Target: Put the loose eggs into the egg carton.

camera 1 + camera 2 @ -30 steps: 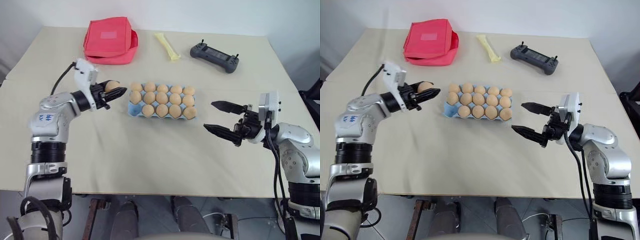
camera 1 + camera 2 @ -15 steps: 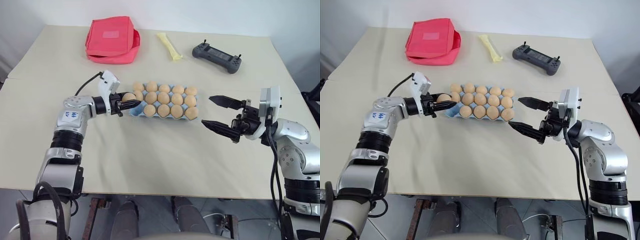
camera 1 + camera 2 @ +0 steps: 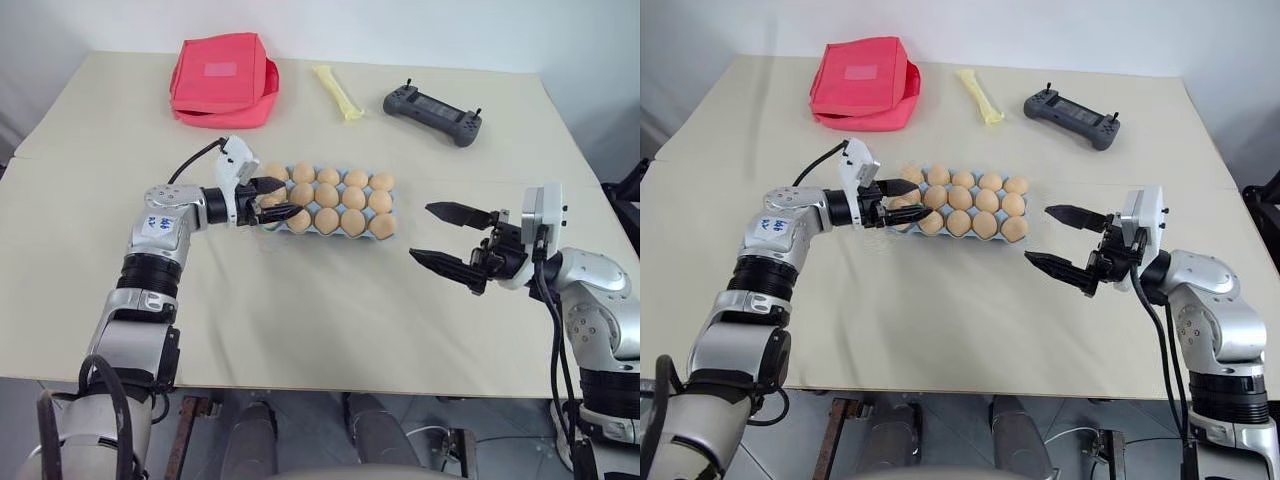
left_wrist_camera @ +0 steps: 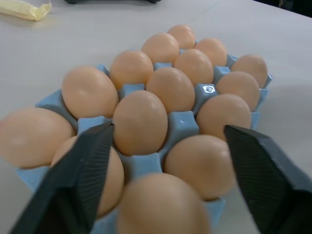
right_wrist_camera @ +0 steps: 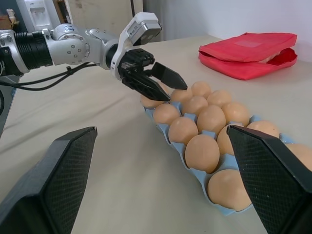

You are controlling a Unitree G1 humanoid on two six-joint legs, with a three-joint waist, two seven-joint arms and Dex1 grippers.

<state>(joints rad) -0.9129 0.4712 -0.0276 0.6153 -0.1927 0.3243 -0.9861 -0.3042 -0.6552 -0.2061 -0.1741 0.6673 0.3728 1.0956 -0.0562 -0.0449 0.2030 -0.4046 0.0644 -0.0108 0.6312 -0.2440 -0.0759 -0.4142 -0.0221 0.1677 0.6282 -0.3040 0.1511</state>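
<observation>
Your egg carton (image 3: 330, 207) sits mid-bench, a bit left of centre, and every cup you can see has a tan egg (image 4: 140, 122) in it, three rows across. Your left hand (image 3: 272, 199) is right at the carton's left end, fingers (image 4: 80, 179) spread wide over the eggs at that end, not gripping anything. Your right hand (image 3: 447, 236) hangs above the bench off to the right of the carton, well apart from it, also spread open with nothing in it. Further out on the far side of the bench (image 3: 300, 310) you've got a red fabric pouch (image 3: 222, 79) on the left, a pale yellow strip (image 3: 337, 92) in the middle and a dark controller (image 3: 431, 107) to the right.
</observation>
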